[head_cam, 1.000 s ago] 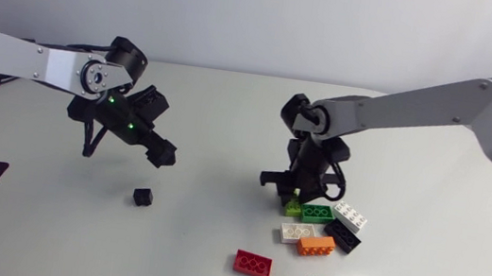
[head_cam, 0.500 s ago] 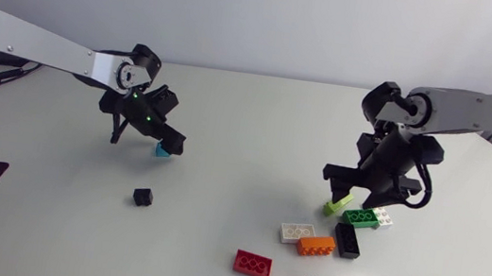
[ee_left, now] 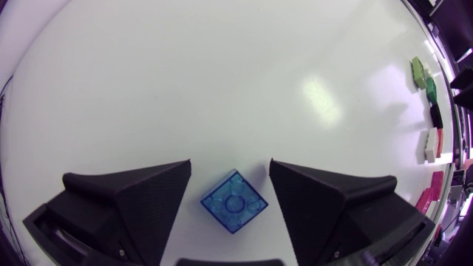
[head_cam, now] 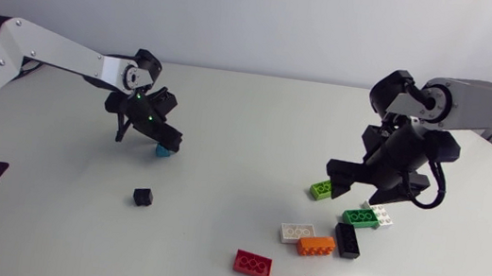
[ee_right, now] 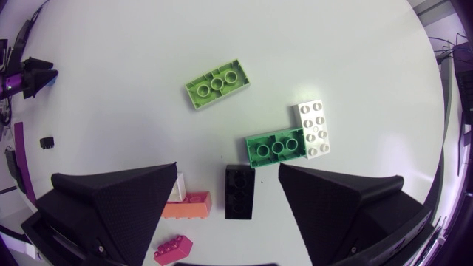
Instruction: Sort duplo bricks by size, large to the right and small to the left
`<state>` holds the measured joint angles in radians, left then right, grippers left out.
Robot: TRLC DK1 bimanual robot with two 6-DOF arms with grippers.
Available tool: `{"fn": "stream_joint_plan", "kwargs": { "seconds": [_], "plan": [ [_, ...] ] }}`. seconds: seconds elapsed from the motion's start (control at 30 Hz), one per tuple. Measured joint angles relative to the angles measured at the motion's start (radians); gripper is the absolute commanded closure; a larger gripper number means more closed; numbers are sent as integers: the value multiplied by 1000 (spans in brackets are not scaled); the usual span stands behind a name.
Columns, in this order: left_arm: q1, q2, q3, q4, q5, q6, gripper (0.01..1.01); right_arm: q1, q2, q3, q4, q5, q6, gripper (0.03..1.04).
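Left claw (ee_left: 230,164) stands wide, straddling (without touching) a small blue brick (ee_left: 234,201); right claw (ee_right: 228,168) hangs wide above the table (ee_right: 111,74), lime brick (ee_right: 216,83) ahead.

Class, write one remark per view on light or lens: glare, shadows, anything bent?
Head view: faint, soft shadows on the table beneath the left gripper and right gripper. Left wrist view: a pale glare patch on the table ahead of the blue brick; the table edge bows. Right wrist view: the table edge curves likewise.
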<state>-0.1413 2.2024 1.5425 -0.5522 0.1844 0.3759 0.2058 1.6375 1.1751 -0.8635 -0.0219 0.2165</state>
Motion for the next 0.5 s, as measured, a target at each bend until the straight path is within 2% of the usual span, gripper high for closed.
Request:
{"fn": "stream_joint_plan", "kwargs": {
  "seconds": [0.03,0.1,0.13,0.27,0.5],
  "plan": [
    [4,-5,-8,3,2,-3,508,3,-6,0,-2,0,0,66],
    [8,-14,-26,6,2,-3,731,8,-18,0,-2,0,0,66],
    [10,-18,-32,7,2,-3,756,11,-22,0,-2,0,0,66],
    [13,-35,-64,27,0,-3,777,24,-40,-7,-2,0,0,66],
    [13,-140,-238,100,1,-3,787,30,-61,-29,-2,0,0,66]
  ]
}}
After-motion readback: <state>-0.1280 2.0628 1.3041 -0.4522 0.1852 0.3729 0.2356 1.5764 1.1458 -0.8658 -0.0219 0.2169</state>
